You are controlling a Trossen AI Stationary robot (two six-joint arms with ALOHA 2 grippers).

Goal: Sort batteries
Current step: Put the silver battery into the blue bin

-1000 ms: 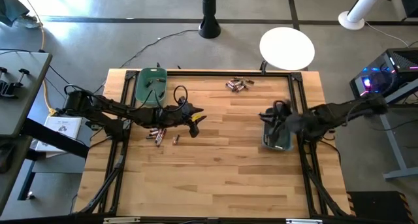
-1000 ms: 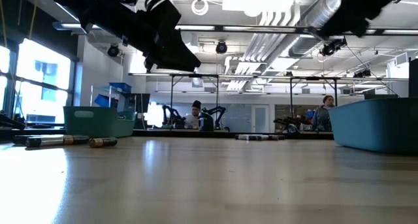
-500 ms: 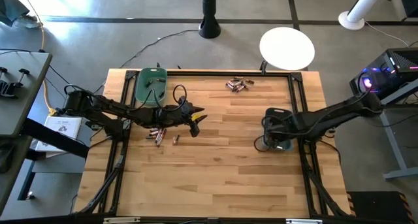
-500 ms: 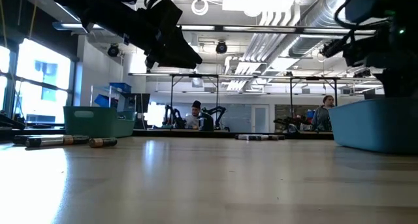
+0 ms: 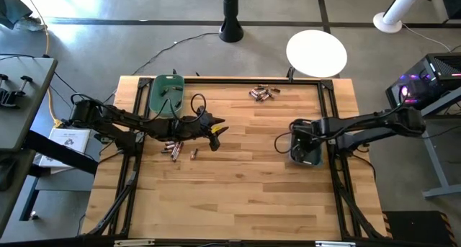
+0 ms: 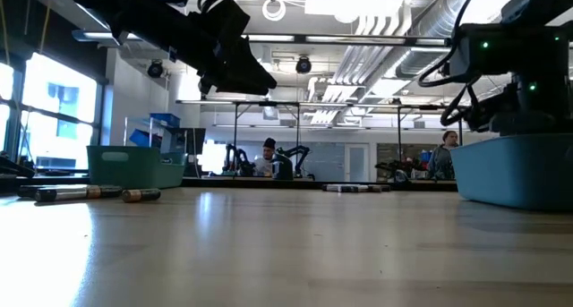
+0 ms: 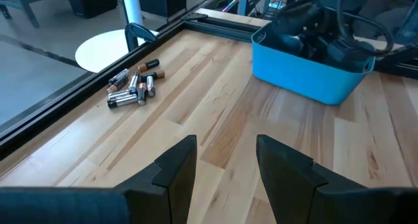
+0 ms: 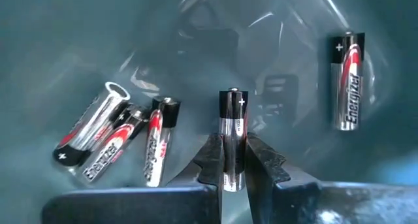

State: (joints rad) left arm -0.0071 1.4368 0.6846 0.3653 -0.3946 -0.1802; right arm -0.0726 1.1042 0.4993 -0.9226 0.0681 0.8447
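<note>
Pale wooden planks carry the whole job. At three o'clock on the table, the right gripper (image 8: 233,160) hangs inside the blue bin (image 5: 305,155), fingers pinched on one silver-and-black battery (image 8: 232,129) at its lower half. Four more sorted cells (image 8: 124,139) lie on the bin floor. Near nine o'clock the left gripper (image 7: 223,160) hovers, fingers apart and empty, above scattered batteries (image 5: 178,147); another cluster (image 5: 263,93) waits at twelve. Each cell looks rigid, smooth and prone to rolling, best pinched mid-barrel.

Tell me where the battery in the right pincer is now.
In the right wrist view the battery stands between the right pincer fingers, inside the blue bin on the table's right side, with loose batteries beside it.
</note>
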